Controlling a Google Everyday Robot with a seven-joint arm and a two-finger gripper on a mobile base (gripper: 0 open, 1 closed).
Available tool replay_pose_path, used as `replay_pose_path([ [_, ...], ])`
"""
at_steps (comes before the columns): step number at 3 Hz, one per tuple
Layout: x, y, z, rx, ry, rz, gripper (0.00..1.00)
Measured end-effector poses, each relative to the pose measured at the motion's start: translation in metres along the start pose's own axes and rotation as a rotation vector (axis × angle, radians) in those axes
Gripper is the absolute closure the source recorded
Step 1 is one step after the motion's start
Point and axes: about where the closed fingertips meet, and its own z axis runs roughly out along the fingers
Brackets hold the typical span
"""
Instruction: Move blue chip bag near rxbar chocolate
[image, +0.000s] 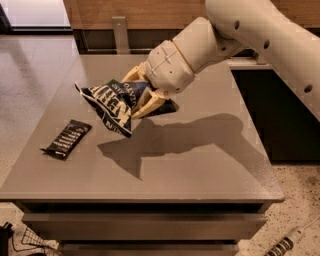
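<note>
My gripper (137, 95) is opening on the blue chip bag (112, 105), a crumpled navy foil bag with white lettering, still between the fingers above the grey table (200, 160), left of centre. The bag hangs down to the left of the cream fingers (150, 104). The rxbar chocolate (67, 139), a flat black wrapper with white text, lies on the table at the left, below and to the left of the bag and apart from it.
The cream arm (260, 35) reaches in from the upper right. A dark counter and a wood-panelled wall stand behind the table. A wire object (30, 239) and a cable (285, 244) lie on the floor in front.
</note>
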Motion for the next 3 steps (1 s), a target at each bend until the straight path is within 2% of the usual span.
replay_pose_path([
  [1,-0.001,-0.0004,0.0017,-0.002,-0.002,-0.002,0.15],
  [2,-0.0021,-0.0008,0.0035,-0.004,-0.003,-0.004,0.0],
  [3,-0.0021,-0.0008,0.0036,-0.004,-0.003,-0.004,0.0],
])
